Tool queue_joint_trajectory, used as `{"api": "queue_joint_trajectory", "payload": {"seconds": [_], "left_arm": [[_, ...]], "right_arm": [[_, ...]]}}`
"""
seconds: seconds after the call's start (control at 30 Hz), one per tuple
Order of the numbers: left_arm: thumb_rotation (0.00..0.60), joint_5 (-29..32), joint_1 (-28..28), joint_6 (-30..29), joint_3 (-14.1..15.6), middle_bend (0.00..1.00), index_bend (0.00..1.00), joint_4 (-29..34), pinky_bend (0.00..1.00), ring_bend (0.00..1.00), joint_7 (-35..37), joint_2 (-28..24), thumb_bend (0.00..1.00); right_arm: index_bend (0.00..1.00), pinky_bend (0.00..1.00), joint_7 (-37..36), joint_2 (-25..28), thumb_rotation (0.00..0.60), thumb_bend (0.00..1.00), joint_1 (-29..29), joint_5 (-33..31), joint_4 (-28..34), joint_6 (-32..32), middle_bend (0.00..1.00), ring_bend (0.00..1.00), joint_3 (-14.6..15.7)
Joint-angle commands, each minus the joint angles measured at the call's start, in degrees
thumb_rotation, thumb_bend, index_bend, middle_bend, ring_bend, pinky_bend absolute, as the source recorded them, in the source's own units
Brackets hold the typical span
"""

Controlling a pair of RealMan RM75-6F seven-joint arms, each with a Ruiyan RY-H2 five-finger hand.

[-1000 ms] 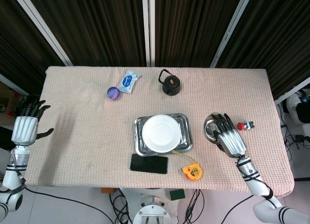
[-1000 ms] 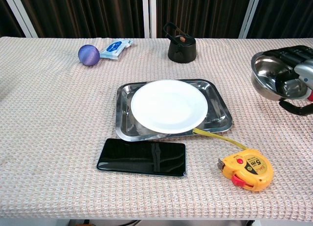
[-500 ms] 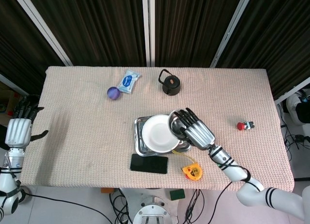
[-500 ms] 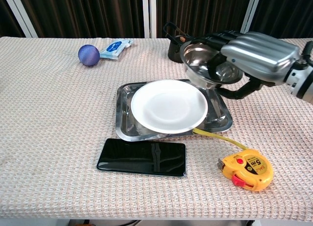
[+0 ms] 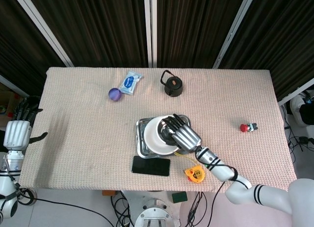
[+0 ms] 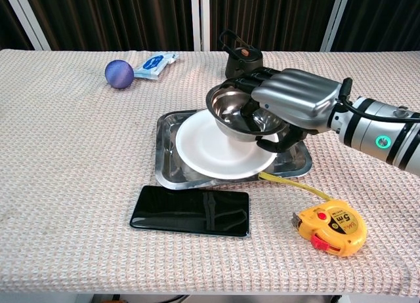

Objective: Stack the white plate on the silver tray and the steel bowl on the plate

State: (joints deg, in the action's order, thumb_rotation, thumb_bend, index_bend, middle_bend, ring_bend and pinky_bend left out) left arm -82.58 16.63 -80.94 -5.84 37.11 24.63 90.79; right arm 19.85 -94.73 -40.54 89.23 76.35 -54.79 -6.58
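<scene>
Holding the steel bowl (image 6: 243, 116) by its rim, the right robot hand (image 6: 292, 106) has it just over the white plate (image 6: 220, 152), which sits on the silver tray (image 6: 165, 160). Contact between bowl and plate is unclear. Left robot hand (image 5: 17, 131) empty, fingers spread, off the table (image 5: 78, 133) edge.

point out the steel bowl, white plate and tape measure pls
bowl (image 6: 237, 116), chest view, inner wall near the left rim
plate (image 6: 210, 149), chest view, bare left part of its face
tape measure (image 6: 333, 228), chest view, yellow side of the case
</scene>
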Motion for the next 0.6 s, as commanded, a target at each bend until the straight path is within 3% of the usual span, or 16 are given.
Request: {"api": "queue_joint_trajectory", "payload": {"seconds": [0.03, 0.3, 0.6], "left_arm": [[0.600, 0.04, 0.06, 0.57, 0.02, 0.14, 0.24, -0.25, 0.20, 0.05, 0.27, 0.06, 0.04], [0.600, -0.01, 0.02, 1.02, -0.06, 0.14, 0.24, -0.93, 0.20, 0.05, 1.11, 0.20, 0.04], [0.600, -0.03, -0.12, 0.97, -0.25, 0.14, 0.25, -1.30, 0.20, 0.05, 1.68, 0.20, 0.04]], "right_arm": [[0.78, 0.00, -0.26, -0.78, 0.600, 0.39, -0.65, -0.15, -0.71, 0.50, 0.00, 0.00, 0.29], [0.77, 0.00, 0.83, -2.43, 0.600, 0.39, -1.86, -0.70, -2.30, 1.03, 0.00, 0.00, 0.67], [0.68, 0.00, 1.46, -3.02, 0.600, 0.39, -2.72, -1.70, -3.01, 1.70, 0.00, 0.00, 1.03]]}}
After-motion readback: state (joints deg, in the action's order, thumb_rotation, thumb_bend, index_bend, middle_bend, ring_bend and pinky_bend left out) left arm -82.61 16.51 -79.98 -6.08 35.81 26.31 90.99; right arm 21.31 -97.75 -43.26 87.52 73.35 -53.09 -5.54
